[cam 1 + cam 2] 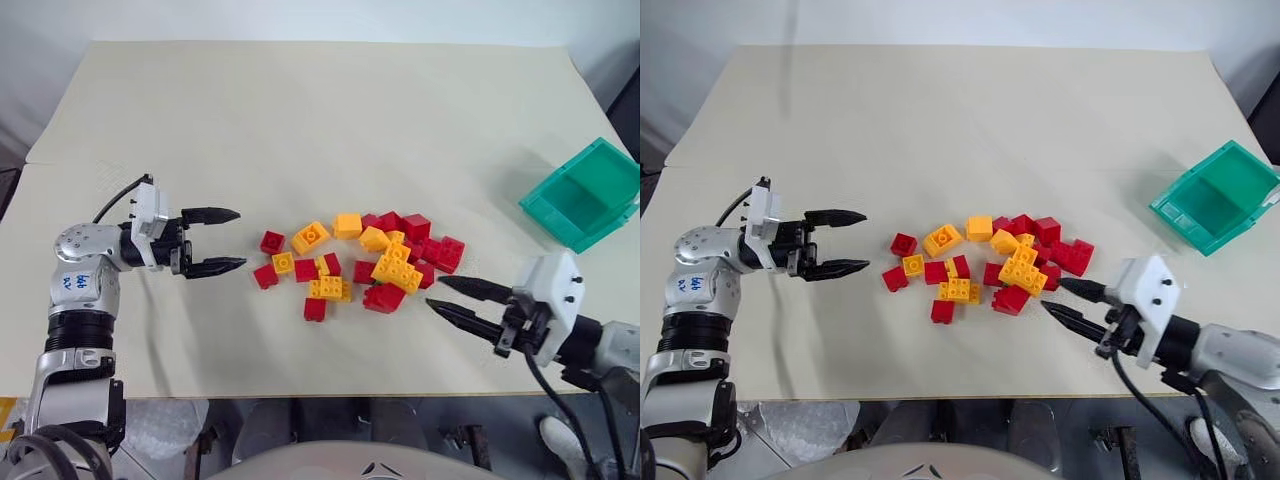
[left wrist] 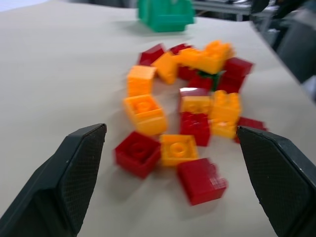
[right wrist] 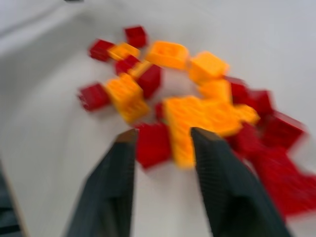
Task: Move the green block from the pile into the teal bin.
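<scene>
Across the head views a large beige table (image 1: 330, 120) is spread, its surface bare toward the far edge. Near the table's right edge, well apart from everything else, the teal bin (image 1: 585, 195) is set at an angle, and nothing can be made out inside it.

At the middle of the table the pile (image 1: 360, 260) of red and yellow-orange studded bricks is scattered loosely, some bricks touching or stacked, others lying singly at its left fringe. A yellow-orange cluster (image 1: 398, 268) is seated toward the right half of the pile, with red bricks packed around it.

To the left of the pile the left gripper (image 1: 218, 241) is held level, pointed at the bricks but apart from them. Its two black fingers are spread wide and nothing is held between them; in the left wrist view the fingers (image 2: 74, 177) are seen framing the near bricks from a distance.

At the right front of the pile the right gripper (image 1: 450, 297) is aimed at the bricks. Its fingers are parted narrowly with nothing clamped; in the right wrist view a red brick (image 3: 154, 144) is seen just beyond the gap between the tips.

Of the green block (image 2: 213, 75), only a small dark green sliver is visible in the left wrist view, wedged among red and yellow-orange bricks at the pile's far side.
</scene>
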Action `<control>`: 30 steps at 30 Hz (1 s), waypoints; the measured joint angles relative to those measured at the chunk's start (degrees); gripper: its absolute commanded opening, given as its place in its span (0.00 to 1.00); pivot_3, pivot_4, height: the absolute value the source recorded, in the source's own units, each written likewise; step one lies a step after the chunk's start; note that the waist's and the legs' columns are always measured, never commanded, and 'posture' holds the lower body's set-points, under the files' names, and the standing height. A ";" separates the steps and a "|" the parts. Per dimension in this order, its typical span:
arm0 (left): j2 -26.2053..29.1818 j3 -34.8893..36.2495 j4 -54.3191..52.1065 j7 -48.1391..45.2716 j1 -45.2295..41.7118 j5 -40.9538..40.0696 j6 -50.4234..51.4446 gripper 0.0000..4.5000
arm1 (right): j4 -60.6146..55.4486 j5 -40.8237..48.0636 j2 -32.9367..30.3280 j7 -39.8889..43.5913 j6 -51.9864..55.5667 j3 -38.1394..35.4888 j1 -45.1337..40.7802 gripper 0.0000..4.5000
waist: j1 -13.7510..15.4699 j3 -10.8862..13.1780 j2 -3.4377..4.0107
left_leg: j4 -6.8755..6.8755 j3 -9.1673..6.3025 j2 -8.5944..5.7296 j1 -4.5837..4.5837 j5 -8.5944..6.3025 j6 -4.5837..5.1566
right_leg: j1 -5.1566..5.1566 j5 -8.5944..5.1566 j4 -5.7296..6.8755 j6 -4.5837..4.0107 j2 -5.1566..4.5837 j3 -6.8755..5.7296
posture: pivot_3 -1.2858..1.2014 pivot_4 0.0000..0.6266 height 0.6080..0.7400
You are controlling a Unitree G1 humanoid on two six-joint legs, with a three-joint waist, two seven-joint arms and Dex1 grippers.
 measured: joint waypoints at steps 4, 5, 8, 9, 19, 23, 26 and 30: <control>-0.91 -0.74 -3.72 -0.15 1.42 -3.41 2.07 1.00 | 0.26 -0.07 0.90 -3.17 2.99 8.67 -5.04 0.01 | -0.03 0.00 0.00 | -0.01 -0.01 0.00 -0.02 0.00 0.00 | -0.01 0.00 -0.01 0.00 0.00 0.03 | 0.52 0.24 1.00; -0.96 -0.96 -4.24 -0.15 1.74 -4.04 2.55 1.00 | 0.44 -0.15 1.16 -3.39 3.19 10.27 -5.56 0.01 | -0.04 0.00 0.00 | 0.00 -0.02 0.00 -0.03 0.00 0.00 | -0.01 0.00 -0.01 0.00 0.00 0.03 | 0.52 0.24 1.00; -0.90 -1.71 -7.62 -0.15 3.74 -5.29 4.21 1.00 | 2.60 -1.75 3.50 -4.38 3.90 16.97 -8.55 0.01 | -0.09 0.00 0.00 | 0.01 -0.01 -0.02 -0.08 0.00 0.01 | -0.03 0.00 -0.03 0.00 0.02 0.00 | 0.52 0.24 1.00; -0.92 -1.89 -8.33 -0.15 4.08 -5.59 4.37 1.00 | 3.47 -2.57 4.14 -4.74 3.95 18.67 -9.28 0.01 | -0.02 0.00 0.00 | 0.02 -0.02 -0.03 -0.10 -0.01 0.02 | -0.03 0.00 -0.03 0.00 0.01 -0.01 | 0.52 0.24 1.00; -0.81 -2.30 -12.22 -0.11 6.19 -7.14 6.03 1.00 | 21.56 -14.63 12.45 -6.11 -2.64 28.26 -20.35 0.01 | -0.20 0.00 0.00 | 0.03 0.01 -0.01 -0.10 0.00 0.02 | -0.05 0.00 -0.02 0.00 0.08 -0.01 | 0.52 0.24 1.00; -0.86 -2.29 -12.13 -0.11 6.16 -7.15 5.98 1.00 | 26.69 -16.51 13.11 -6.38 -6.55 24.63 -22.33 0.01 | 0.02 0.00 0.00 | 0.03 -0.02 -0.04 -0.17 -0.01 0.03 | -0.06 0.00 -0.05 0.00 0.07 -0.04 | 0.52 0.24 1.00; -1.58 -2.29 -11.60 -0.10 5.58 -7.15 5.48 1.00 | 30.04 -18.37 13.03 -6.97 -8.70 20.63 -22.68 0.01 | 0.04 0.00 0.00 | 0.03 -0.02 -0.05 -0.18 -0.01 0.04 | -0.04 0.00 -0.06 0.00 0.07 -0.04 | 0.52 0.24 1.00; -3.28 -2.76 -10.75 -0.10 4.42 -7.13 4.54 1.00 | 33.70 -21.04 12.60 -7.61 -11.10 17.29 -22.19 0.01 | -0.17 0.00 0.01 | 0.03 0.02 0.02 -0.18 -0.01 0.03 | -0.05 0.00 -0.06 0.00 0.16 -0.02 | 0.52 0.24 1.00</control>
